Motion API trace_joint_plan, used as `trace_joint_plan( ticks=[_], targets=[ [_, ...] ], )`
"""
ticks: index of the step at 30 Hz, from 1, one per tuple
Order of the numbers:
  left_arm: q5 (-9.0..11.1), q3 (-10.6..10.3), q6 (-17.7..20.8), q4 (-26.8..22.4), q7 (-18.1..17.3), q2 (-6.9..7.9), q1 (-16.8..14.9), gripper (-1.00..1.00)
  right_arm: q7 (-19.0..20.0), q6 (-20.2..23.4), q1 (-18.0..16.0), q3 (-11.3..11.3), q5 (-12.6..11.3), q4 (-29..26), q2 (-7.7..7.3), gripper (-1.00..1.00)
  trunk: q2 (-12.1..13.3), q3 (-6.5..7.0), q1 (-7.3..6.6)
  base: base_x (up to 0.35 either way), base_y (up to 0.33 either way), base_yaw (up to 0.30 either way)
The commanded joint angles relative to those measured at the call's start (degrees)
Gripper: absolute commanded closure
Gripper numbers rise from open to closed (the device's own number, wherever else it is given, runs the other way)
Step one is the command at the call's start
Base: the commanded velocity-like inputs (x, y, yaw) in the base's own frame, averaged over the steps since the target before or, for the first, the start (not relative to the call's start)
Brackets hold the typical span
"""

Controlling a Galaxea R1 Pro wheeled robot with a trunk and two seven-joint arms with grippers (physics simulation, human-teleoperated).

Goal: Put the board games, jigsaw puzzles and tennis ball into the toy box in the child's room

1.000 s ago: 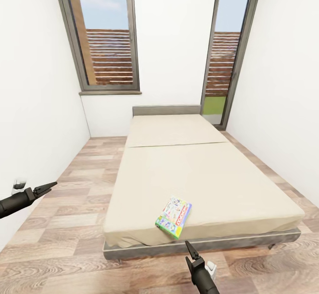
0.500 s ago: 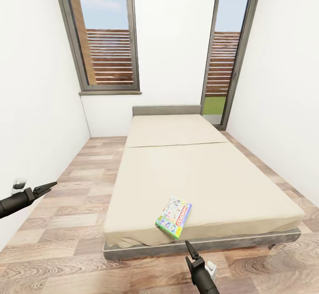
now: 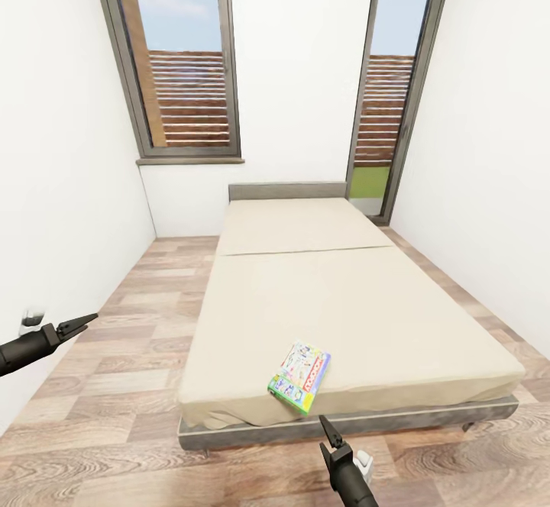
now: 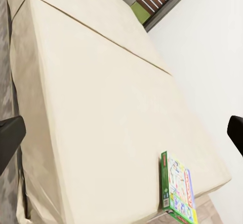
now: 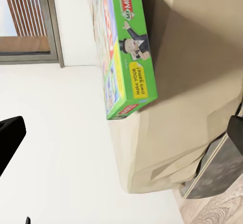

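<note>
One board game (image 3: 299, 376) | beige bed (image 3: 359, 301) | wood-plank floor (image 3: 114, 385)

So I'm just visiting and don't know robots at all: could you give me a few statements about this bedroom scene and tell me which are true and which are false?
1. A colourful board game lies near the foot edge of the bed. True.
2. The right end effector is gripping the game. False: it hangs in front of the bed's foot, apart from the box, holding nothing.
3. The box's green side reads "MONOP..." in the right wrist view. True.
4. Two games lie on the mattress. False: one is seen.
5. The left end effector rests on the mattress. False: it hovers over the wood floor beside the bed.
</note>
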Motion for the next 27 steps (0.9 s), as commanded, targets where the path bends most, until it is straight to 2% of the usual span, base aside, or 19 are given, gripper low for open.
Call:
trace_joint_plan(
  ticks=[1,5,22,27],
  targets=[
    [0.08,0.06,0.6,0.02,-0.16,-0.02,-0.04,-1.0,0.15,0.6,-0.02,-0.06,-0.55,0.01,0.03,-1.0,0.39,0.13,-0.23,0.0,0.0,0.0],
    [0.08,0.04,0.6,0.03,-0.16,-0.09,-0.04,-1.0,0.15,0.6,-0.02,-0.06,-0.55,0.0,0.05,-1.0,2.0,0.85,-1.11,0.0,0.0,0.0],
    [0.08,0.12,0.6,0.03,-0.25,0.01,-0.05,-1.0,0.15,0.6,-0.02,-0.06,-0.55,-0.04,0.06,-1.0,2.0,0.85,-1.11,0.001,0.001,0.0],
    [0.08,0.05,0.6,0.03,-0.18,-0.08,-0.05,-1.0,0.15,0.6,-0.02,-0.06,-0.55,-0.05,0.04,-1.0,2.0,0.85,-1.11,0.111,0.101,0.0]
  ],
)
